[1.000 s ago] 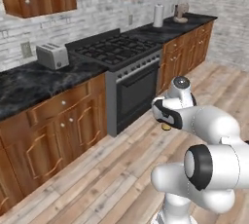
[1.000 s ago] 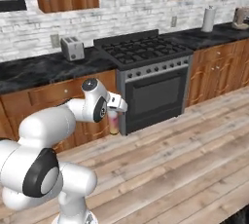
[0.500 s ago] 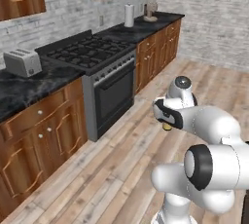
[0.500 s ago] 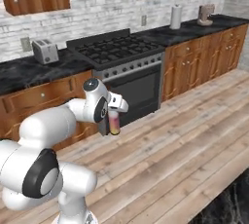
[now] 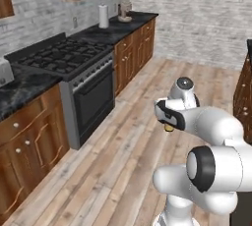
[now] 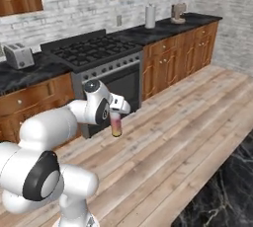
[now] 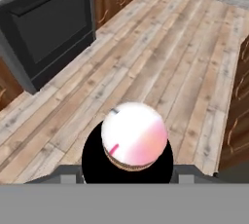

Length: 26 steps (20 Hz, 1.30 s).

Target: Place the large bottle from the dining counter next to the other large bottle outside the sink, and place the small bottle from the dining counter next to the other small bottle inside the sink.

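My gripper (image 6: 117, 113) is shut on the large bottle (image 6: 116, 125), a pale whitish bottle with a reddish label, held upright in the air over the wooden floor. In the hand view its light cap (image 7: 133, 135) sits right in front of the camera. From the left base view just the bottle's lower end (image 5: 169, 127) pokes out under the gripper (image 5: 166, 117). A black marble corner of the dining counter (image 6: 225, 191) lies at the lower right, and its wooden base (image 5: 244, 90) is close on the right. The sink, the other large bottle and both small bottles are out of view.
A black stove with oven (image 6: 101, 60) stands ahead-left among wooden wall cabinets (image 6: 175, 56). A toaster (image 6: 17, 55) and a paper towel roll (image 6: 149, 17) sit on the dark wall counter. Open wooden floor (image 6: 188, 122) stretches toward the far brick wall.
The whole scene has shifted as the base moves: the stove slid leftward and the far corner and dining counter came into view. The bottle stays held in the gripper.
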{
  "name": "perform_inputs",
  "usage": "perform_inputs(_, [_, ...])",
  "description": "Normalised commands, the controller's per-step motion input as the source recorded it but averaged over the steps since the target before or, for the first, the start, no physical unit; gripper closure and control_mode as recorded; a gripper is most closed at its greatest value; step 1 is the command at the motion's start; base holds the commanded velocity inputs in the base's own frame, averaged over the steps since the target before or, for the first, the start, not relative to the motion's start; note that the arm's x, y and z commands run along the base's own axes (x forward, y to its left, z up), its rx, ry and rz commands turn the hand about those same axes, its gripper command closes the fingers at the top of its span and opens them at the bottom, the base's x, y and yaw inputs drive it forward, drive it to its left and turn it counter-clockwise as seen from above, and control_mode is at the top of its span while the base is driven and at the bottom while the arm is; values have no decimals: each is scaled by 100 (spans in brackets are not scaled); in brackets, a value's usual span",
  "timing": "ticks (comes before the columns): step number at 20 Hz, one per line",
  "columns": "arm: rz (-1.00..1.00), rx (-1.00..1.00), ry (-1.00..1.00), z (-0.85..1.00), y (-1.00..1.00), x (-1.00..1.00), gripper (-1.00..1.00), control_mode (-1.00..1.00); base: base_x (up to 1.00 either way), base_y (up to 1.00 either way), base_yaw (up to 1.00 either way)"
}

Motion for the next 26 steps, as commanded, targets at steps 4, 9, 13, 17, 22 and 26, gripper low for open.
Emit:
perform_inputs(4, [0,0,0,0,0,0,100,100,63,0,-38])
perform_inputs(9, [0,0,0,0,0,0,100,100,74,0,-42])
perform_inputs(13, [0,0,0,0,0,0,100,100,78,0,-44])
perform_inputs(17, [0,0,0,0,0,0,100,100,74,0,-47])
perform_inputs(22, [0,0,0,0,0,0,100,100,67,17,-45])
perform_inputs(26, [0,0,0,0,0,0,100,100,42,51,-41])
